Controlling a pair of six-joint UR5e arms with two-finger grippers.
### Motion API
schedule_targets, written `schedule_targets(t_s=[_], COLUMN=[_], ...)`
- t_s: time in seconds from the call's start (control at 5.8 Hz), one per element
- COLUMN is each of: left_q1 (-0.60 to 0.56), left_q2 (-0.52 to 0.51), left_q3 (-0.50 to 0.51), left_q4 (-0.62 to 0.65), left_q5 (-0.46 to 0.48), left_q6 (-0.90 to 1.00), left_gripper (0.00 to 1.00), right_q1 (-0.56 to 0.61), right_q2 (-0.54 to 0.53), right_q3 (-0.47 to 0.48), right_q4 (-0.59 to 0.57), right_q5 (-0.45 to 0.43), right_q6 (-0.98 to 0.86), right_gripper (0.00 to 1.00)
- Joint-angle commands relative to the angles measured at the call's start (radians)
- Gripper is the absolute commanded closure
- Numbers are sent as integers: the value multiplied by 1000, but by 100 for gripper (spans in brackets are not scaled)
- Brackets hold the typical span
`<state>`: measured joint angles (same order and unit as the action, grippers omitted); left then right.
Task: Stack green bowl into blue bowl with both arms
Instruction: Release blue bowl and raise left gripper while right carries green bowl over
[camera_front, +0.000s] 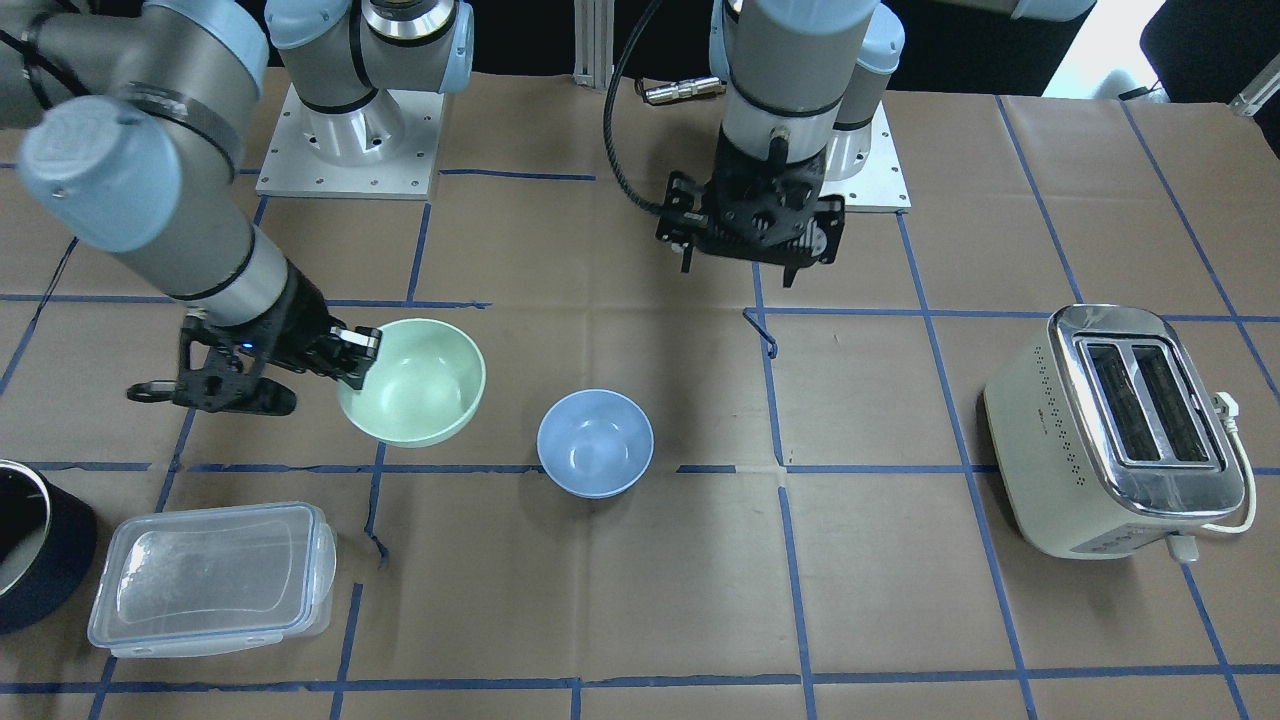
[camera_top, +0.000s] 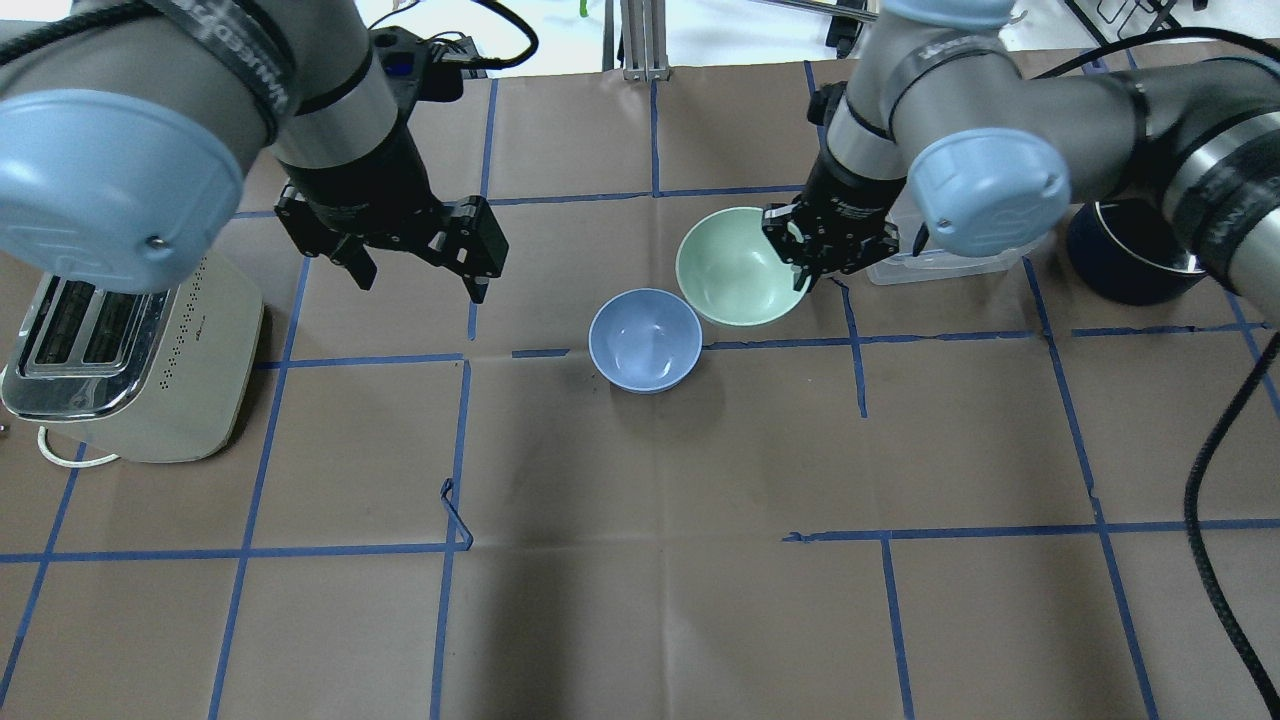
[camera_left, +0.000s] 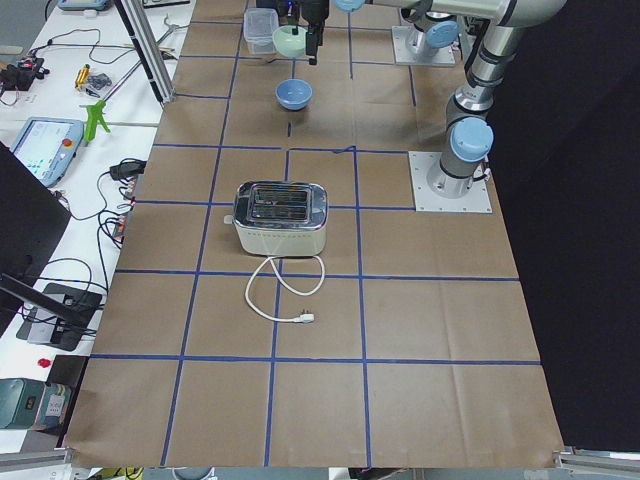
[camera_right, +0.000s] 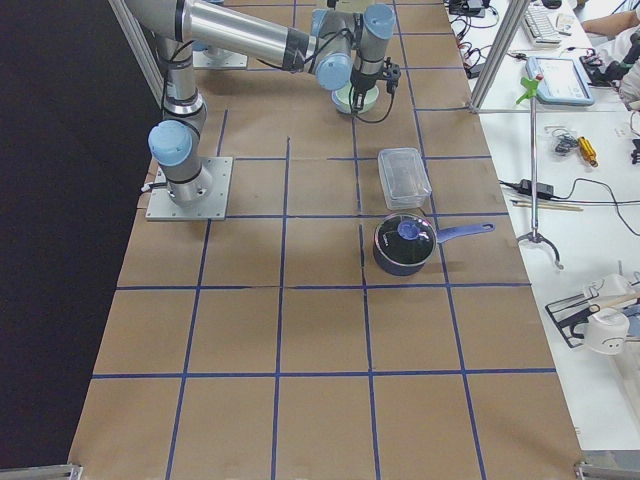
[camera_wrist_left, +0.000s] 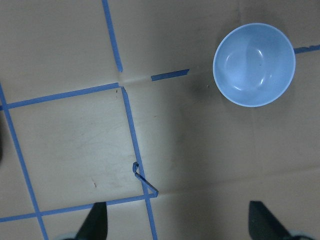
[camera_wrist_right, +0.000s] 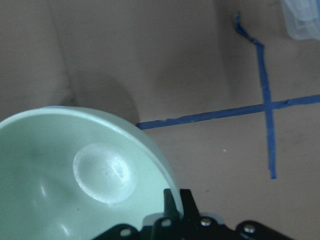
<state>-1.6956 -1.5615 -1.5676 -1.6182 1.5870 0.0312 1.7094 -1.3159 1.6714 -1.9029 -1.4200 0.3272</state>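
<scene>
My right gripper (camera_front: 355, 358) is shut on the rim of the pale mint-green bowl (camera_front: 420, 385) and holds it slightly tilted, well above the table. The green bowl also shows in the overhead view (camera_top: 735, 265) and the right wrist view (camera_wrist_right: 75, 175), with the gripper (camera_wrist_right: 175, 200) on its near rim. The pale blue bowl (camera_front: 595, 443) stands upright and empty on the brown paper, right beside the green bowl (camera_top: 645, 340). My left gripper (camera_top: 420, 282) is open and empty, hovering above the table well away from the blue bowl (camera_wrist_left: 254, 64).
A cream toaster (camera_front: 1120, 430) stands at my far left. A clear lidded container (camera_front: 210, 578) and a dark pot (camera_front: 30, 540) sit on my right, beyond the green bowl. A loose curl of blue tape (camera_wrist_left: 145, 182) sticks up under my left gripper.
</scene>
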Motion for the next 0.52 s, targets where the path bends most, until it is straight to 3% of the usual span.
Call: schedule_targets(t_s=[0.0,0.34], left_q1=[47,45], left_q2=[9,14], left_q3=[1,1], left_q4=[30,34], left_q5=[-5,-4], left_q6=[4,-68], left_gripper=[2,2], right_q1=[109,134], right_q2=[70,118], right_q3=[-1,2], right_q4=[-111,-131], right_q5=[1,1], right_q6=[159,188], right_gripper=[94,93])
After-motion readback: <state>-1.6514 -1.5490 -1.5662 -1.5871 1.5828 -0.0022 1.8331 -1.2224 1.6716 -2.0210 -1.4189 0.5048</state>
